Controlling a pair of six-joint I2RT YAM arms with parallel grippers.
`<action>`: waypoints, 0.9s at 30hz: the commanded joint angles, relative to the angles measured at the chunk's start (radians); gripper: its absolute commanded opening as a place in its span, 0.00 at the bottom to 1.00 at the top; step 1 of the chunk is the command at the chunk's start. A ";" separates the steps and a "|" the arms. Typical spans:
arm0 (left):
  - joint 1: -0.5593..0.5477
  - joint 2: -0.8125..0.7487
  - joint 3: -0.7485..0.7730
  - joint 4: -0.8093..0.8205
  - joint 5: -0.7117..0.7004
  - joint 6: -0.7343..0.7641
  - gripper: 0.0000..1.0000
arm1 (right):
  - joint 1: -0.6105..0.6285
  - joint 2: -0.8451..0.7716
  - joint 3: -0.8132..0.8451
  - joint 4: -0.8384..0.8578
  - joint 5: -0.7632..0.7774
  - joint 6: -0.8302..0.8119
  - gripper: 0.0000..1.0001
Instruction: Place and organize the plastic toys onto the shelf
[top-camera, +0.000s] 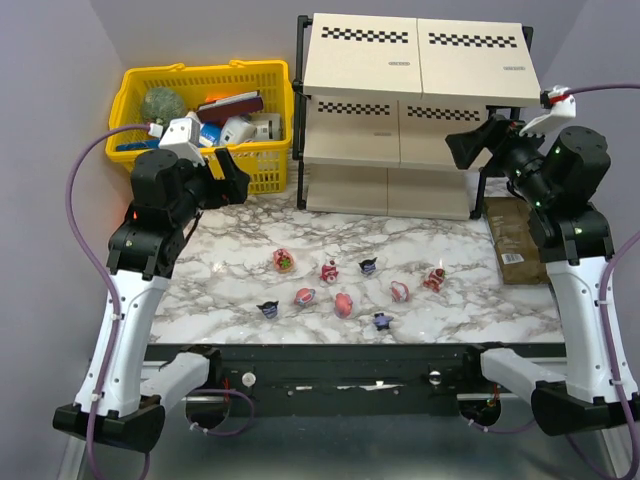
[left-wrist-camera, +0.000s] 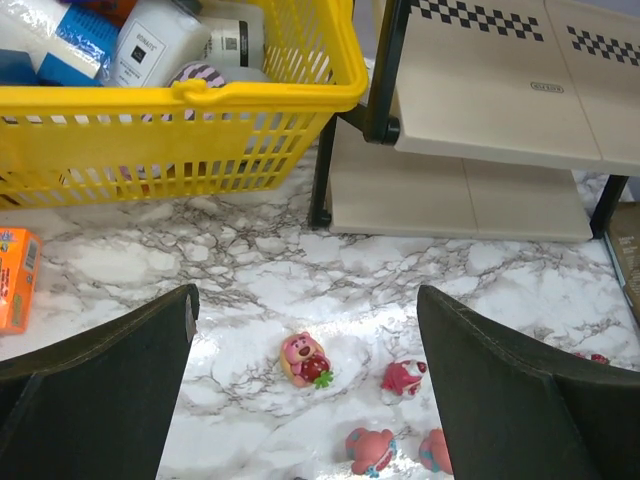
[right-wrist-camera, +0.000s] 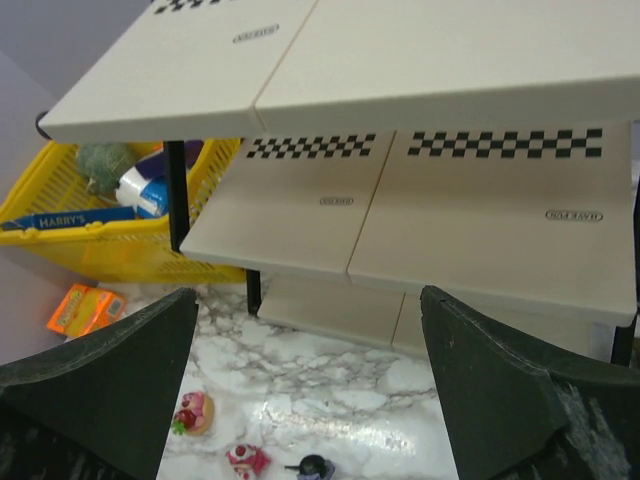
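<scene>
— Where are the plastic toys (top-camera: 343, 303) seen?
— They are scattered on the marble tabletop (top-camera: 230, 270) before the shelf (top-camera: 415, 60).
— And the left gripper (left-wrist-camera: 305, 300) and right gripper (right-wrist-camera: 308, 295)?
— Both are held wide, nothing gripped.

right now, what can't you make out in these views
Top view: the plastic toys are too small to read faces or facing.
Left wrist view: orange box cut by the left edge; one toy mostly behind a finger of the left gripper.
Top view: on the shelf, the lower boards' backs sit under the top board.
Top view: brown pack partly under the right arm, print unreadable.
</scene>
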 joint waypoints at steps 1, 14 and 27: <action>-0.018 -0.072 -0.076 0.045 0.025 -0.013 0.99 | -0.002 -0.055 -0.058 -0.083 -0.090 0.000 1.00; -0.038 -0.161 -0.320 0.203 -0.198 -0.096 0.99 | 0.096 -0.237 -0.402 -0.016 0.026 0.017 1.00; -0.038 -0.146 -0.424 0.357 -0.097 -0.110 0.99 | 0.329 -0.210 -0.632 -0.041 0.249 0.207 0.94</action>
